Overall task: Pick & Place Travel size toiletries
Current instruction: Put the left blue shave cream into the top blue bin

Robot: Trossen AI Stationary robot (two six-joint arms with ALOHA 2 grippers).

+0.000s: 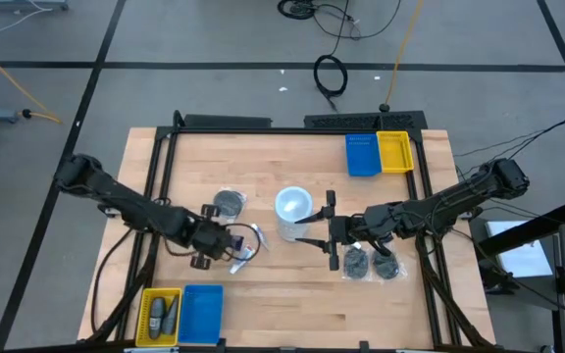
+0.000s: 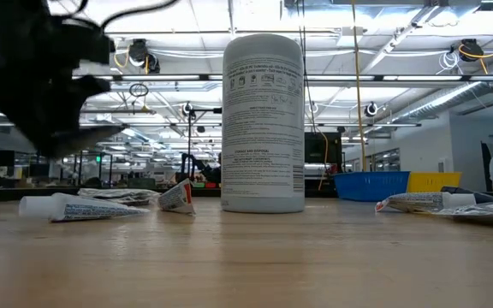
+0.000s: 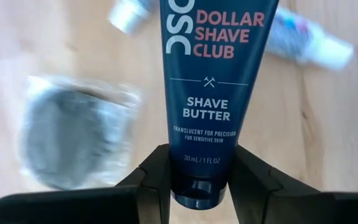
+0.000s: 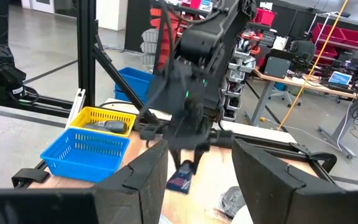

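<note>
1. Wooden tabletop under a bright workshop ceiling, and the big white cylinder standing mid-table is our landmark.
2. Far left of the cylinder, at the near edge, sit a yellow tray with two dark items already inside and a blue tray beside it.
3. Closer in, left of the cylinder, the left gripper hangs above the wood with its jaws clenched on the navy shave butter tube; the wrist view shows the tube's cap end pinched squarely between the fingers.
4. Just left of the cylinder, a bagged grey disc lies flat, and small white tubes rest on the wood nearby.
5. Right of the cylinder, the right gripper waits close by, fingers spread and holding nothing.
6. Beyond it, two more bagged dark discs lie side by side on the table.
7. Far right and behind the cylinder, a second blue and yellow tray pair sits at the table's back edge.
8. My read: the tube is lifted and the carry to the near-left trays comes next. Do it well by keeping the grip firm, since the tube hangs long and could swing, clearing the tray rim, and letting go only once it is over the basket.
</note>
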